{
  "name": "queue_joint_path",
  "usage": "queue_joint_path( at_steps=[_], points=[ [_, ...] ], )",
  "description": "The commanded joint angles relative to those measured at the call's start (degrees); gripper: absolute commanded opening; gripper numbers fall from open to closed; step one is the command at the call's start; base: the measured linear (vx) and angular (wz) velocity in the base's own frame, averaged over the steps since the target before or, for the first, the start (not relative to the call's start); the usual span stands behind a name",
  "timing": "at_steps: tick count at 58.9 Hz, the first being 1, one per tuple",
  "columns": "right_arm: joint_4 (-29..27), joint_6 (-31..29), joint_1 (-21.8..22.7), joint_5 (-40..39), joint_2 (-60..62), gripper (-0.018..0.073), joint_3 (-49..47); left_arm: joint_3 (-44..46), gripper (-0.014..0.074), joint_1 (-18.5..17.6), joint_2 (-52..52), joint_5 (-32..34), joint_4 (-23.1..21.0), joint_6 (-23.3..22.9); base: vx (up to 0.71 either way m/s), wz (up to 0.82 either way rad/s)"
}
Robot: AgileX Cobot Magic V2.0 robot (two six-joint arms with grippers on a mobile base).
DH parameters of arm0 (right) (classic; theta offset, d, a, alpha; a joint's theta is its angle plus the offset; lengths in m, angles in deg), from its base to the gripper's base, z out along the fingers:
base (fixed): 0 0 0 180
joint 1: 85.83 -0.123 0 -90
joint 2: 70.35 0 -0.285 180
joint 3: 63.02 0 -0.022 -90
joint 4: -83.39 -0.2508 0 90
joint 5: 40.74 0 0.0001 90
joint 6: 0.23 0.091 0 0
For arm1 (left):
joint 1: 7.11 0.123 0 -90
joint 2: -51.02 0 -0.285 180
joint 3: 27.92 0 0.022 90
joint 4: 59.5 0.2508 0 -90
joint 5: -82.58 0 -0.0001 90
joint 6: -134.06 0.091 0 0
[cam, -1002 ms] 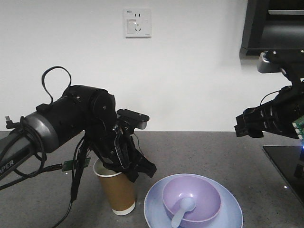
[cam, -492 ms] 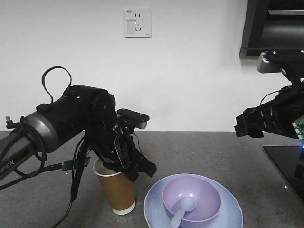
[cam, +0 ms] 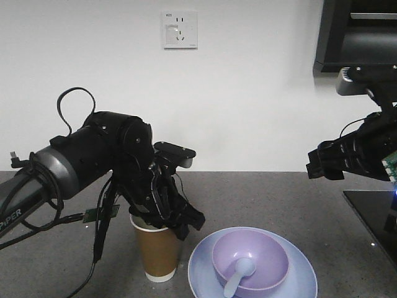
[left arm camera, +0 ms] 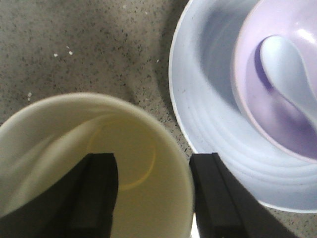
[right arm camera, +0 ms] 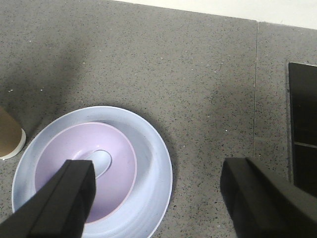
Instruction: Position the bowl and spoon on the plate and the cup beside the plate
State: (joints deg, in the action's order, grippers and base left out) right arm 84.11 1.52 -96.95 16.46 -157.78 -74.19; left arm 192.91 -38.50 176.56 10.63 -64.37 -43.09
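The brown paper cup (cam: 158, 254) stands upright on the grey counter, just left of the pale blue plate (cam: 298, 279). My left gripper (left arm camera: 153, 198) is open and straddles the cup's (left arm camera: 74, 148) right wall, with one finger inside the cup and one outside its rim. The lavender bowl (cam: 263, 254) sits on the plate, and the pale spoon (cam: 239, 273) lies in the bowl. My right gripper (right arm camera: 158, 198) hangs open high above the counter, behind and to the right of the plate, holding nothing.
A black glossy panel (cam: 372, 217) lies on the counter at the right edge. A wall with a socket (cam: 180, 29) closes off the back. A dark cabinet (cam: 360, 31) hangs at the upper right.
The cup's rim has shifted a little to the right, and the cup now stands straighter. The left gripper moved slightly right with it. The right arm has stayed still.
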Motion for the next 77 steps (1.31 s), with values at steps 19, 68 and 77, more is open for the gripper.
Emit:
queue_joint_path(
  at_steps=[19, 68, 77],
  points=[
    [0.7, 0.0, 0.1, -3.6, 1.5, 0.0578, -1.6, 7.9, 0.0465, -0.3, -4.7, 0.2, -0.2, -0.6, 0.00, 0.00],
    [-2.9, -8.0, 0.1, -13.3, 12.2, -0.0012, 6.5, -13.2, -0.0008, -0.3, -38.5, 10.2, 19.9, -4.1, 0.00, 0.00],
    [-5.4, -10.7, 0.1, -30.1, 22.6, -0.0012, 22.4, -36.0, -0.0008, -0.3, -53.4, 26.3, 23.9, -12.3, 0.00, 0.00]
  ],
)
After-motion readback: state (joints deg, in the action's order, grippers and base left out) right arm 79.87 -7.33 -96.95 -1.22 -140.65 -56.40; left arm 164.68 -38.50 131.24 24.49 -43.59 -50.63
